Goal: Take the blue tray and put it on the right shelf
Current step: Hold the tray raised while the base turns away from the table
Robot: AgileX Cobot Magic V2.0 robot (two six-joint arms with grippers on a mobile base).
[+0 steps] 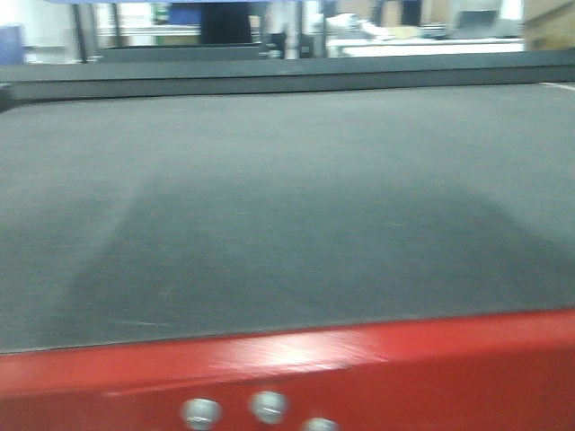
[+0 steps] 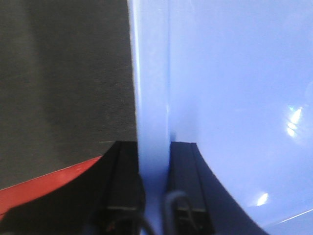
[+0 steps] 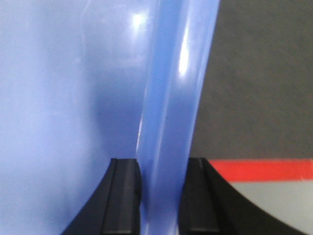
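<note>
1. Left wrist-mounted view: the left gripper (image 2: 154, 149) is pinching the flared rim of the blue tray (image 2: 234, 98), one black finger (image 2: 122, 171) on the outside of the rim and the other on the inside, both pressed against the plastic.
2. In that view the tray's glossy inner surface fills the side away from the table (image 2: 63, 88), whose black top and red frame edge (image 2: 44, 181) show past the rim.
3. Right wrist-mounted view: the right gripper (image 3: 160, 164) is clamped on the opposite rim in the same way, with a black finger on each side of the pale blue lip.
4. Beyond that rim lie the table's dark top, a band of its red frame and a grey surface past the frame.
5. Front-facing view: the table's black top spreads wide, with its red frame nearest the camera and three round metal bolts (image 1: 268, 406) in it.
6. A thin blue strip along the top border of that blurred view may be the tray's edge, which would put it above the table.
</note>
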